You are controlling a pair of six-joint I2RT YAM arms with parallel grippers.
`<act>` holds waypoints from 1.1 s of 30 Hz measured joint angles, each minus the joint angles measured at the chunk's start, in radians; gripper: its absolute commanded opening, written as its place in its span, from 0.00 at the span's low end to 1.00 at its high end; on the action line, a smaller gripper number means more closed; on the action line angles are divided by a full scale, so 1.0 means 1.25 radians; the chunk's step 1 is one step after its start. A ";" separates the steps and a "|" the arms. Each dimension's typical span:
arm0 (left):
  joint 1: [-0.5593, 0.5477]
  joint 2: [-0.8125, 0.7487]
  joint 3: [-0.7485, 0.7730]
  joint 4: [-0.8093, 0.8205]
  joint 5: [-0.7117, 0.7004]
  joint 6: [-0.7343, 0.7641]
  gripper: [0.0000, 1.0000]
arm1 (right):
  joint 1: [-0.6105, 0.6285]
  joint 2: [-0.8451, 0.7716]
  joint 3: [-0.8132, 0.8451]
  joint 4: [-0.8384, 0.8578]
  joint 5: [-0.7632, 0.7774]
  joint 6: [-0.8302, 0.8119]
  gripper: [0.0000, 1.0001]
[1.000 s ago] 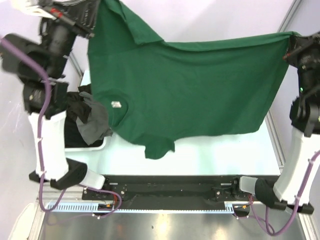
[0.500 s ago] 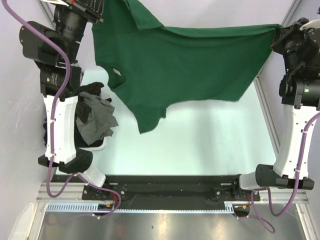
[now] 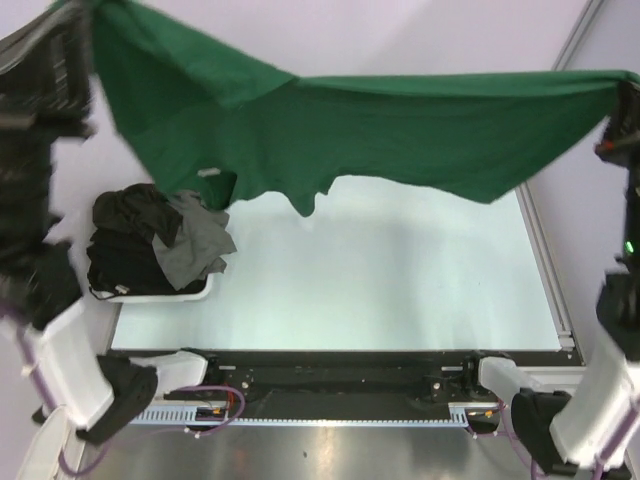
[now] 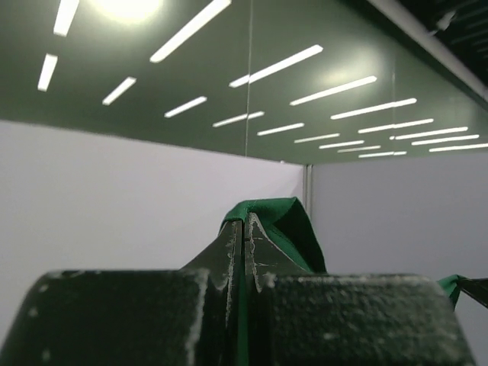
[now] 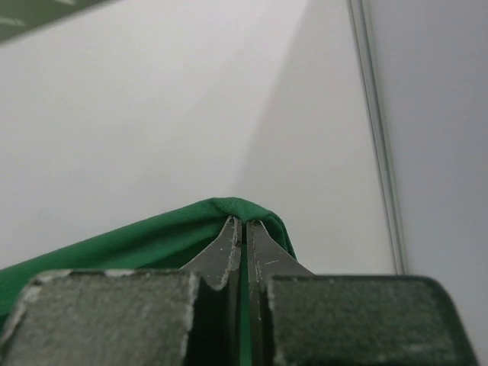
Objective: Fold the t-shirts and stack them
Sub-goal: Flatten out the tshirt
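Now, near edge: we see a black metal mounting rail point(image 3: 340, 372) carrying both arm bases, with purple cables point(image 3: 215, 400) looping beneath it.
Table: a pale smooth tabletop point(image 3: 380, 280) spreads beyond the rail.
Tray: a white shallow tray point(image 3: 165, 293) sits at the table's left edge.
Tray contents: we find a black cotton t-shirt point(image 3: 125, 245) crumpled inside, and a dark grey cotton t-shirt point(image 3: 195, 245) bunched beside it, spilling over the tray's right rim.
Green tee: the dark green short-sleeved cotton t-shirt point(image 3: 400, 130) hangs in the air over the far half of the table, stretched wide from one gripper to the other and apart from the tabletop; its lower edge sags, and one flap dangles near the middle.
Label: a small white neck label point(image 3: 208, 173) shows on the green fabric, towards its left end.
Left gripper: we see the left gripper point(image 4: 244, 229) raised high with its fingers pressed together on a fold of the green tee; the left arm point(image 3: 40, 200) looks blurred from above.
Right gripper: the right gripper point(image 5: 244, 229) is likewise clamped tight on a rolled edge of the green tee.
Beyond: a pale wall point(image 5: 152, 99) stands behind the cloth.
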 measured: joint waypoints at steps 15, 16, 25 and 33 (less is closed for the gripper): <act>0.000 -0.137 -0.065 0.003 0.019 0.002 0.00 | -0.022 -0.044 0.048 -0.088 -0.012 0.002 0.00; 0.000 -0.137 -0.096 0.007 0.018 0.002 0.00 | -0.023 -0.049 -0.005 -0.075 -0.009 0.002 0.00; 0.000 -0.161 -0.691 0.205 -0.007 0.007 0.00 | -0.025 -0.121 -0.664 0.088 0.049 0.060 0.00; 0.000 0.069 -1.001 0.407 -0.016 -0.017 0.00 | -0.023 0.006 -1.055 0.291 0.092 0.128 0.00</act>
